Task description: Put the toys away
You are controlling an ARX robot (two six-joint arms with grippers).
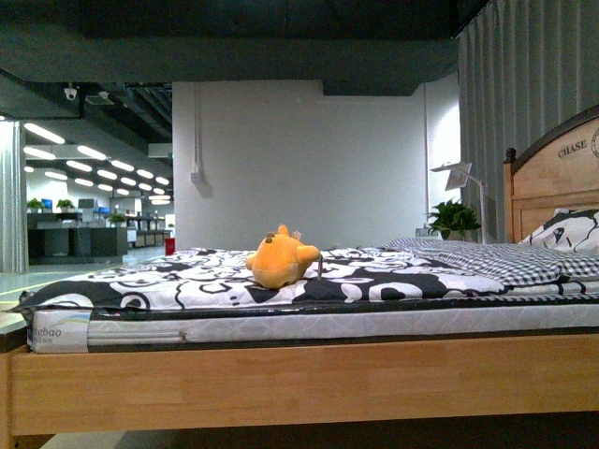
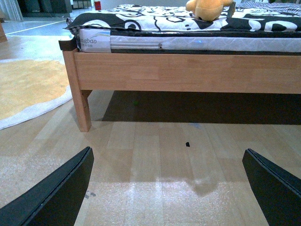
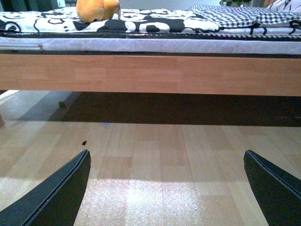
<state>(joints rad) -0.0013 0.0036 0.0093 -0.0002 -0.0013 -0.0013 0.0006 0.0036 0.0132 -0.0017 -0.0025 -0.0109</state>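
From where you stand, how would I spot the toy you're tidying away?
Find the wide light-wood bed frame across the foreground, covered by a black-and-white cartoon-print bedspread. Near the middle of that bedspread lies a small, soft orange-yellow plush animal. It is the only warm-coloured, rounded thing there; the grey checked blanket further right is flat.

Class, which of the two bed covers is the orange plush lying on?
The plush toy lies on the black-and-white swirl cover, not the checked one.

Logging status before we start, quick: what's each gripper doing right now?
Left gripper: open, holding nothing.
Right gripper: open, holding nothing.
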